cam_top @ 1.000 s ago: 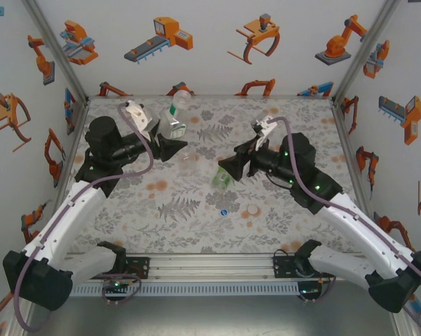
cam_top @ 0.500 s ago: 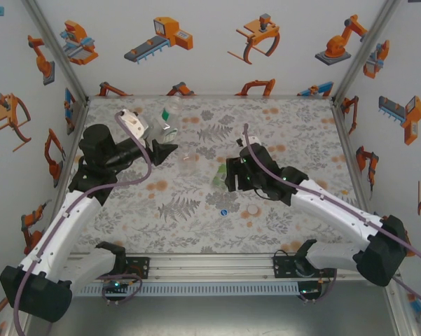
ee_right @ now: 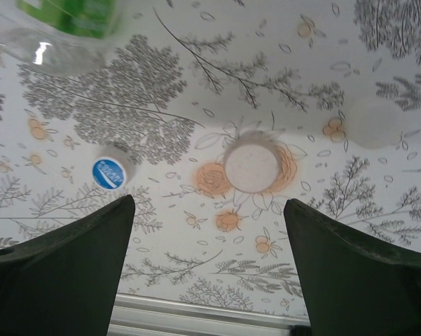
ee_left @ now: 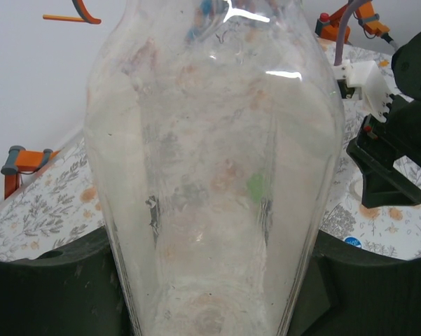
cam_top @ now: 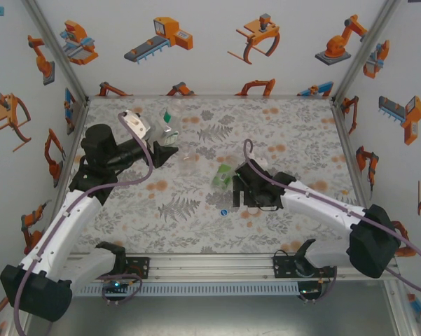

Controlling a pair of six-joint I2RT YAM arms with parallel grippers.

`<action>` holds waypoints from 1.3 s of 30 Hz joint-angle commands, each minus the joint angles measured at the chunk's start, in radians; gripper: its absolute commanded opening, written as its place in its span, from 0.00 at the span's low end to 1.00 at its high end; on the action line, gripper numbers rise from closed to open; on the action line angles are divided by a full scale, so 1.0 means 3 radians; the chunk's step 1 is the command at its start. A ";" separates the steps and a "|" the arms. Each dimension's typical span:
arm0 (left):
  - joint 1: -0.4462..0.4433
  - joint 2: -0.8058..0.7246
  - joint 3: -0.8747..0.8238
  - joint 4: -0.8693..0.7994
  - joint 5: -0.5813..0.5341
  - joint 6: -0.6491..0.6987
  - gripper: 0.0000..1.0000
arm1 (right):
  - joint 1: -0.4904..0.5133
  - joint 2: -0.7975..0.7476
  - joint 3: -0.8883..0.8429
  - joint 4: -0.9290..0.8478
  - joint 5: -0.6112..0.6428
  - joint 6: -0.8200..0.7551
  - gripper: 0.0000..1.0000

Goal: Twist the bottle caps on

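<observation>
1. Firstly, top view: L jaws pinch clear bottle by its body at far-left of desk. Bottle is tilted and appears raised off the surface.
2. Top view, cont.: R jaws point down at desk, centre-front, just beside green bottle, which lies on desk. Blue cap sits on desk just on the near side of green bottle, close to R jaws.
3. L wrist view: clear bottle is clamped between the two dark jaws, contact on both sides. Neck end is out of frame, so cap status cannot be told.
4. L wrist view, cont.: R arm is seen past the bottle, over desk. Blue cap lies on desk below it.
5. R wrist view: R jaws are spread wide with nothing between them, held above desk.
6. R wrist view, cont.: white cap lies flat on desk, ahead of the jaw tips and between them. Blue cap is to its left, apart. Pale cap is farther right, blurred. Green bottle is at top-left edge, partly cut off.
7. All three caps lie loose on desk, none touching another.
</observation>
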 commanded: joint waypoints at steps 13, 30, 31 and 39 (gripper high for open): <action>-0.0009 0.0014 0.0058 0.0026 0.0111 0.0013 0.04 | -0.0152 0.0349 0.0011 -0.0239 -0.0075 0.0304 0.67; -0.0094 0.0044 0.0074 -0.0048 0.0104 0.0077 0.04 | -0.0418 0.0747 0.0150 -0.0070 -0.0342 0.0005 0.52; -0.0094 0.0044 0.0073 -0.0056 0.0101 0.0079 0.04 | -0.0421 0.0768 0.0154 -0.0059 -0.0332 -0.0002 0.52; -0.0099 0.0082 0.0082 -0.0062 0.0099 0.0081 0.04 | -0.0423 0.0900 0.0192 -0.0024 -0.0249 -0.0032 0.49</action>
